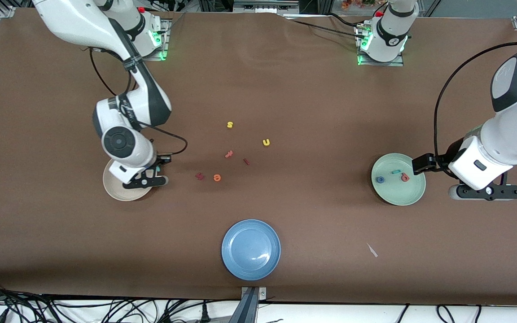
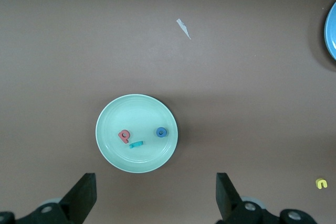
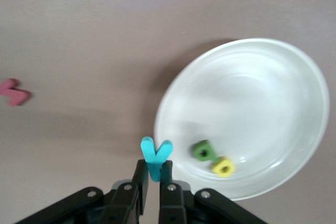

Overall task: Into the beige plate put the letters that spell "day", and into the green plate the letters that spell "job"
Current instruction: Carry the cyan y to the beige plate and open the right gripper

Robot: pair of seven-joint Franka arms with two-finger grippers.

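green plate (image 2: 113,114) holds three letters; beige plate (image 3: 273,77) two (right pincer (image 3: 154,182) clamps teal y (image 3: 156,153)); left pincer (image 2: 155,195) gapes empty.

A matt brown covering is seen on the surface (image 1: 285,89). The beige plate (image 3: 273,77), green plate (image 2: 113,114) and blue plate (image 1: 251,249) look smooth and faintly glossy. The teal "y" (image 3: 156,155) looks matt, like foam. The arms' shells are glossy white plastic.
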